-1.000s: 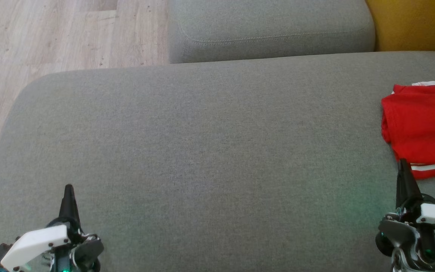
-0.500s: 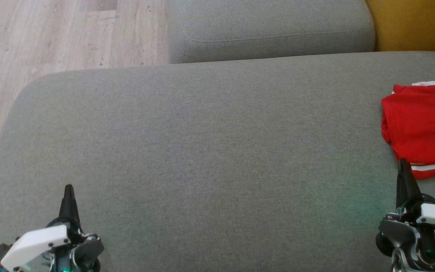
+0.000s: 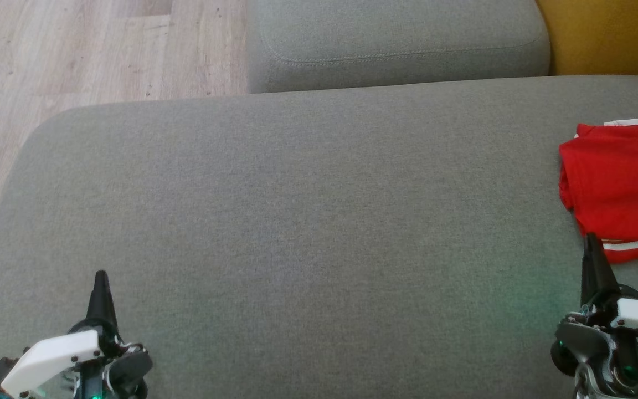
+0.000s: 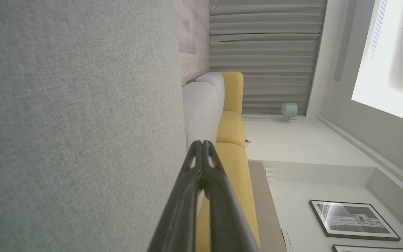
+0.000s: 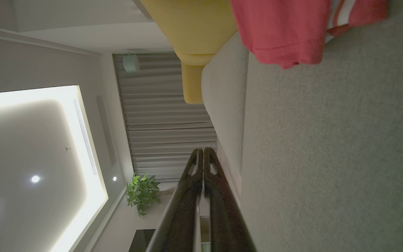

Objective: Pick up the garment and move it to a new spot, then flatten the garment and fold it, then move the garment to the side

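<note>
Left gripper (image 3: 101, 275): seen at the near-left corner of the grey seat cushion (image 3: 297, 221), fingers pressed together, nothing held.

Right gripper (image 3: 591, 237): seen at the cushion's near-right corner, also closed tight and empty. Its tip is pointed toward the garment's near hem. From the right wrist view it is judged to be apart from the cloth, not touching.

Garment (image 3: 621, 183): red with white stripes, laid in loose layers at the cushion's right edge and partly cut off by the head view's border.

Handling (judged):
- Light, limp, thin knit, nothing fragile.
- Sag and drape are to be expected once lifted.
- Layers may be peeled apart if only the top one is caught.
- Some drag on the woven upholstery is likely.

Grasp (judged):
- The jaws must be opened first.
- The stitched hem at the near-left corner of the pile is best pinched, all layers together.
- The cushion cover should not be nipped.
- For flattening, two hem corners would be taken, one per gripper.
</note>
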Robot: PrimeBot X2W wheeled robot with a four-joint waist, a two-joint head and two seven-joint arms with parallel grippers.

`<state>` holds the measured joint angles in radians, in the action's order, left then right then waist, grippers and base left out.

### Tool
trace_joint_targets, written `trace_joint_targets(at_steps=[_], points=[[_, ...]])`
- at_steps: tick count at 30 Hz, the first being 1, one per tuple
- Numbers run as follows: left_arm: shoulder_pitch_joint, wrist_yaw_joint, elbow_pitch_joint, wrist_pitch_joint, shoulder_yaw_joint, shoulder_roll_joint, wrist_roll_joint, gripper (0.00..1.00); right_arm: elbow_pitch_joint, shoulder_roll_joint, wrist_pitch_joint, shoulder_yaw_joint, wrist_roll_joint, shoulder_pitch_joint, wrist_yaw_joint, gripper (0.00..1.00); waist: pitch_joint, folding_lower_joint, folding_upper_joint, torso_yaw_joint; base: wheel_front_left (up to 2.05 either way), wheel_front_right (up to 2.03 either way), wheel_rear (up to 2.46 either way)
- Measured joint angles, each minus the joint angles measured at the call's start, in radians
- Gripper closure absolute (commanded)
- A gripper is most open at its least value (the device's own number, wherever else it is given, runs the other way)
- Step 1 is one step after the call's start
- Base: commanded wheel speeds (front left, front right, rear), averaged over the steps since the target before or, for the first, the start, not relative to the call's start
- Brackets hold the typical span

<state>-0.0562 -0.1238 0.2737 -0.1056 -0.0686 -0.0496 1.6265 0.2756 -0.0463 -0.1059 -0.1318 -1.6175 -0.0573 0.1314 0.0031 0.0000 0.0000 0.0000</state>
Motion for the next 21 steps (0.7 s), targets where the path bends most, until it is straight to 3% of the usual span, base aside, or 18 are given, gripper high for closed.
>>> trace_joint_targets(at_steps=[21], points=[[0.000, 0.000, 0.000, 0.000, -0.001, 0.001, -0.007, 1.00, 0.000, 0.001, 0.000, -0.001, 0.000, 0.000, 0.000, 1.00, 0.000, 0.0000, 0.0000, 0.000, 0.00, 0.00, 0.00]])
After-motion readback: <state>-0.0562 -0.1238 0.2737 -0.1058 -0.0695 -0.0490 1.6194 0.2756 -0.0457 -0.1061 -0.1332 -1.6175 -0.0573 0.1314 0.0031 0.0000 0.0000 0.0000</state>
